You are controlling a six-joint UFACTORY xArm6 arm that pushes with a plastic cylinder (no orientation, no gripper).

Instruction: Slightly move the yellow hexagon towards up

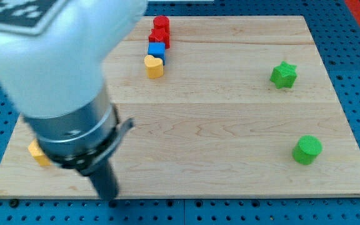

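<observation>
Yellow hexagon (pixel 38 152) partly hidden behind arm at board's (pixel 230 125) left edge; end effector state unclear.

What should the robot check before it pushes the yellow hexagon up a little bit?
1. Yellow hexagon in sight: ok, it is only partly hidden behind the arm at the board's left edge.
2. My tip below the hexagon, toward the view's bottom: ok, though it sits to the hexagon's right.
3. Tip touching the hexagon: cannot tell.
4. Path toward the view's top free of blocks: cannot tell, the arm covers it.
5. Yellow heart, blue block and red blocks far from the push: ok, clustered at the top.
6. Green star and green cylinder out of the way: ok, far right.
</observation>
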